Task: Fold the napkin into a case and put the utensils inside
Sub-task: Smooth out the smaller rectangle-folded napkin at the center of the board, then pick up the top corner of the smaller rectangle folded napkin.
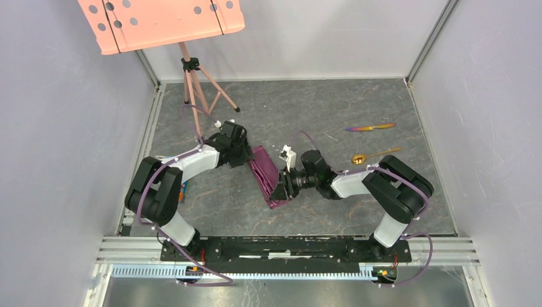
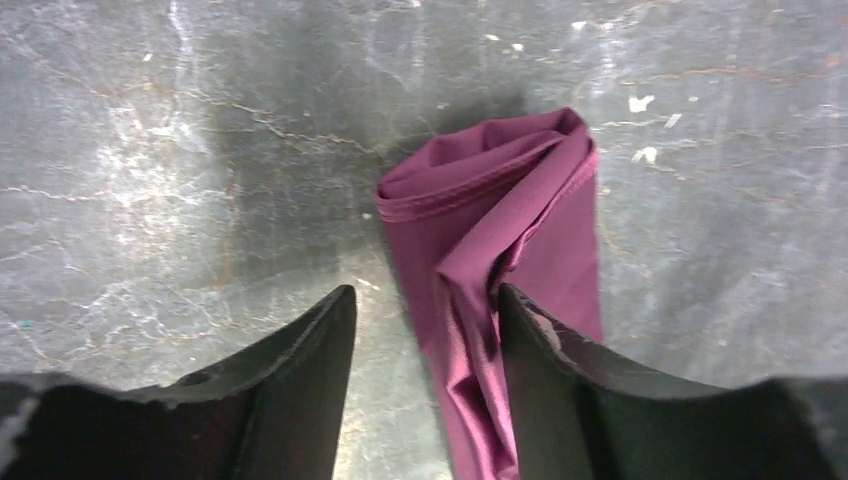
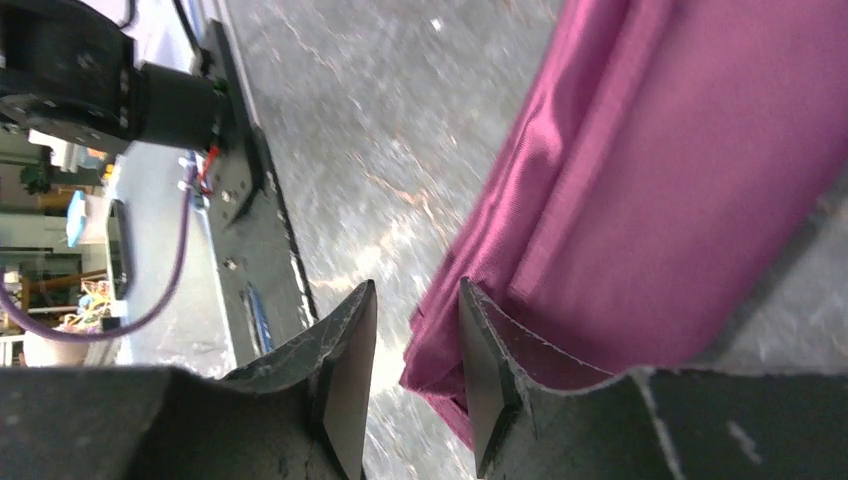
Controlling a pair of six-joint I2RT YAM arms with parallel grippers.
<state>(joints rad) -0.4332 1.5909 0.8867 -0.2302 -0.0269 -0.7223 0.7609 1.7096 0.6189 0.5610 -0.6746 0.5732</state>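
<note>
Plum-purple napkin [image 1: 267,176] lies as a narrow folded strip on the table [image 1: 307,109]. Left tool [image 2: 428,300] is spread over its far part. Right tool [image 3: 418,295] is part-spread astride the near corner, pinching nothing. Best to catch only the top layer. Gold spoon [image 1: 377,154] and iridescent knife [image 1: 371,127] lie far right, unobstructed.

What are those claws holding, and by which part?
Nothing clamped: left end effector straddles one napkin end, right end effector its opposite corner, both open.
</note>
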